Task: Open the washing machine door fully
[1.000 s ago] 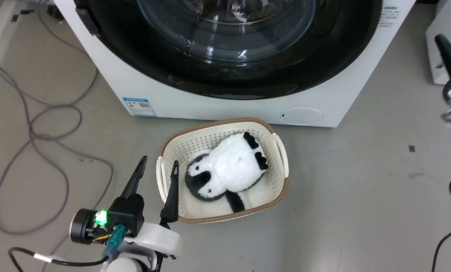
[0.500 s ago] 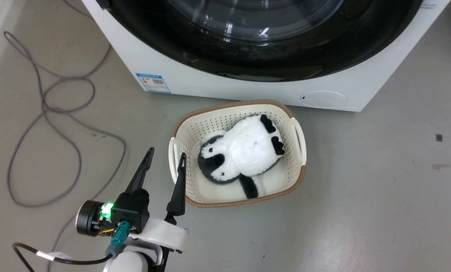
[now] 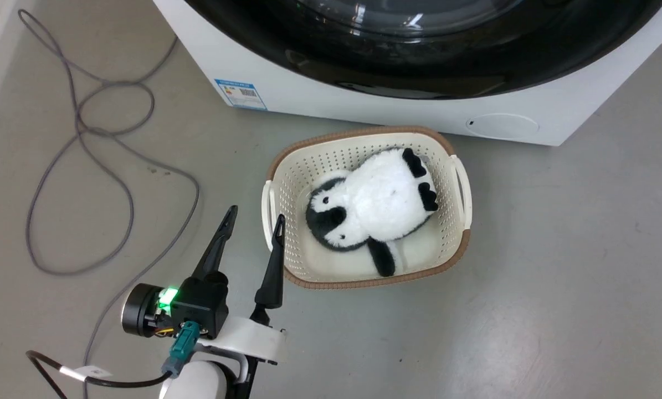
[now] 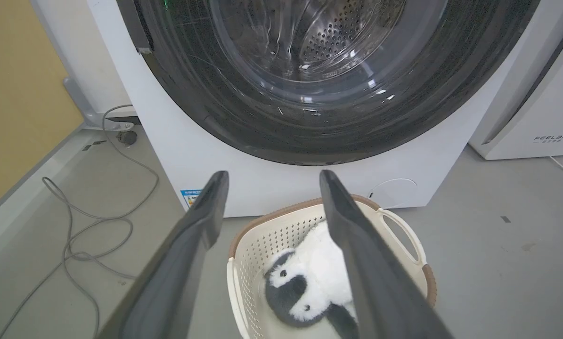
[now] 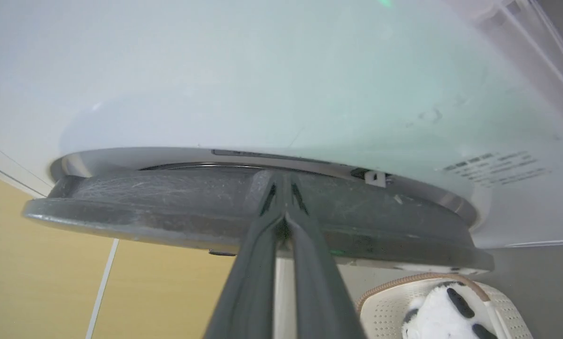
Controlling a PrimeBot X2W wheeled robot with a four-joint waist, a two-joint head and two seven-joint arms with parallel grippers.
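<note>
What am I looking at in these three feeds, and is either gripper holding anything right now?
The downward-looking feed is the head camera of a wheeled, two-armed robot, aimed at the floor before it. The left gripper is at the lower left, its two dark fingers spread and empty, beside a cream laundry basket that holds a plush penguin. A grey cable loops on the floor. The black curve along the top is the washing machine door.

The second feed rides on the left wrist and looks along those same fingers at the door's glass bowl.

The third rides on the right wrist. The right gripper has its fingers pressed together, with the tips at the door's edge, seen from the side. Nothing is between them. I cannot tell whether they are hooked behind the rim.
</note>
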